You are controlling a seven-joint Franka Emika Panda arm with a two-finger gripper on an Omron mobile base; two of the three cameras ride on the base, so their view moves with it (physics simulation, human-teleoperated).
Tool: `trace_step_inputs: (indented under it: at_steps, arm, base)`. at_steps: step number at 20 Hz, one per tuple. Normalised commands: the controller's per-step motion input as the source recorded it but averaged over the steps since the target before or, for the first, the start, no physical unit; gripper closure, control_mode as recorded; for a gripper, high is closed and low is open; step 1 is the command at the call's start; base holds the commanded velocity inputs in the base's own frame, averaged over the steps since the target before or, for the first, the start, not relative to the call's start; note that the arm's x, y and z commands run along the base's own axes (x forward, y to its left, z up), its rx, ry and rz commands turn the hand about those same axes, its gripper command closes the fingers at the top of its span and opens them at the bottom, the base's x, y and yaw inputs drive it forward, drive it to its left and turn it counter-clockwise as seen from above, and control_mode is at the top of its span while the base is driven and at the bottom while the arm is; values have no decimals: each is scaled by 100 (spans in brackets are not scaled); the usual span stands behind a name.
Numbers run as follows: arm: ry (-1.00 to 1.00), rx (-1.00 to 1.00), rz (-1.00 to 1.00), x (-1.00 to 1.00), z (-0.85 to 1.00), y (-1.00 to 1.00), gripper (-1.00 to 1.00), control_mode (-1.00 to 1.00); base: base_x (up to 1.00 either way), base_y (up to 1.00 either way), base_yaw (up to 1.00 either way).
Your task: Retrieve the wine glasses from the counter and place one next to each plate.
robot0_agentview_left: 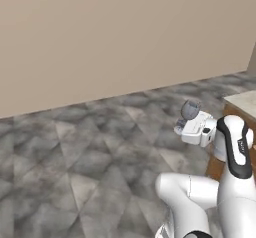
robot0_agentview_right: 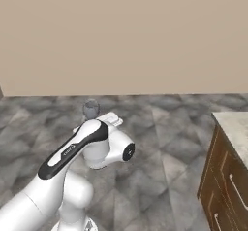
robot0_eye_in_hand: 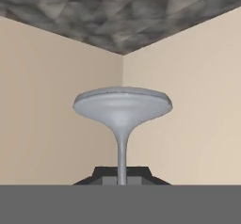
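The arm bent at its elbow, gripper (robot0_agentview_left: 192, 121) pointing roughly level out over the floor (robot0_agentview_left: 90, 152) — clamped tight on a wine glass (robot0_agentview_left: 190, 109) stem — left of the counter (robot0_agentview_left: 242, 102).

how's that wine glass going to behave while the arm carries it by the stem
The wine glass is pinched on its thin stem between the fingers, so it could pivot or slip if jolted. Its bowl sits close above the grip, probably top-heavy. It looks thin-walled, likely fragile over the stone floor.
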Motion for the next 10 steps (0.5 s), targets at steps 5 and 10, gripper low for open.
trace_step_inputs:
  at_steps: [5,10]
  arm:
    - [0,0,0,0,0,0,100,100]
    - [0,0,0,0,0,0,100,100]
  base:
    - [100,0,-11]
    - [100,0,-14]
